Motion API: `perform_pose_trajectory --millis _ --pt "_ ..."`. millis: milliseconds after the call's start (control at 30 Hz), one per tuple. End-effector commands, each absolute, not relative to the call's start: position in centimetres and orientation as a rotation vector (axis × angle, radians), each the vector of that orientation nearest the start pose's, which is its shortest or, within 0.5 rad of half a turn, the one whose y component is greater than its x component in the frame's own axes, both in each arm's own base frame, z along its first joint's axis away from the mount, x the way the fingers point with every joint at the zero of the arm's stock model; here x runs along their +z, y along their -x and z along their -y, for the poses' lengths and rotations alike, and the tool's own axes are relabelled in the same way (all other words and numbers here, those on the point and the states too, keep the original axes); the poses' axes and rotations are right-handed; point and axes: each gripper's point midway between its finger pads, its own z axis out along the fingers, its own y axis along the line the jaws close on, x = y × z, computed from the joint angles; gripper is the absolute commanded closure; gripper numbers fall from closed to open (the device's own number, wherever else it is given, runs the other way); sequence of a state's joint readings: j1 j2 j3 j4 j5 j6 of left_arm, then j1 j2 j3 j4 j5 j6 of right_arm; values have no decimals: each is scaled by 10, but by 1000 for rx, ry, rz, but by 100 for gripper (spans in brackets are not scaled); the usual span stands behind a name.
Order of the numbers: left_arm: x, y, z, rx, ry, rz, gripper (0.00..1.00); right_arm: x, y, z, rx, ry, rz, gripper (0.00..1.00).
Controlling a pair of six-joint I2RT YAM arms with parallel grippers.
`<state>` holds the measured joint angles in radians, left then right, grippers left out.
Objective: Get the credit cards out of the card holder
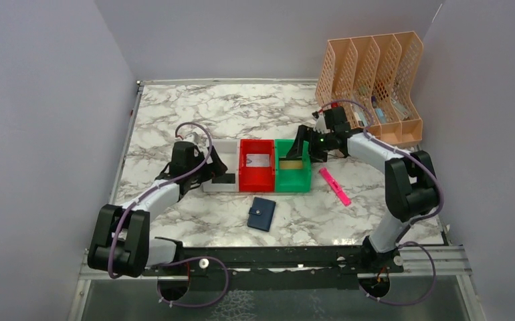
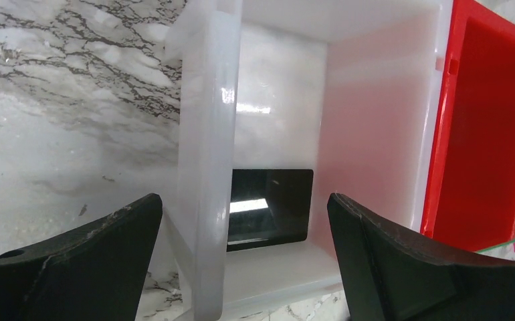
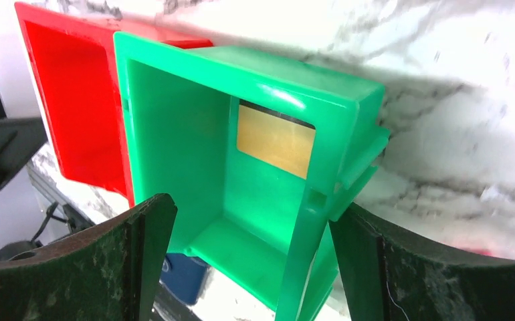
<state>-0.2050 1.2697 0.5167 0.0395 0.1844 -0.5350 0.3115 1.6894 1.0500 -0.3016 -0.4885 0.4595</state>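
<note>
Holder (image 1: pixel 261 214) lies lower centre, closed, seemingly nearer your left claw (image 2: pixel 243 200) than your right claw (image 3: pixel 253 207); both gape empty.

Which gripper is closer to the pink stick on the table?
Right. The right gripper is at the green bin, and the pink stick lies just beside that bin. The left gripper is at the white bin, two bins farther away.
</note>
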Motion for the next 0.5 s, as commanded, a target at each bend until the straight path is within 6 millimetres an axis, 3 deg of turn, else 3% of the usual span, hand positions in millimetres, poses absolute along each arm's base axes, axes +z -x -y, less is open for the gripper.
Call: perform_pose_trajectory --millis 0,100,233,367,467 --pt "87 -330 142 -731 195 -2220 3 87 -356 -225 964 97 -2569 11" --pt "93 -344 147 -753 193 -2204 3 88 -369 -222 906 112 -2573 10" --pt "84 -349 136 -655 235 -2257 2 84 -376 -190 633 31 -2600 7" --pt "75 -335 117 -545 295 -2292 1 88 -360 -160 460 -47 -2577 5" --pt "81 -327 107 -507 338 -2254 1 90 -343 -148 429 -87 -2543 4"
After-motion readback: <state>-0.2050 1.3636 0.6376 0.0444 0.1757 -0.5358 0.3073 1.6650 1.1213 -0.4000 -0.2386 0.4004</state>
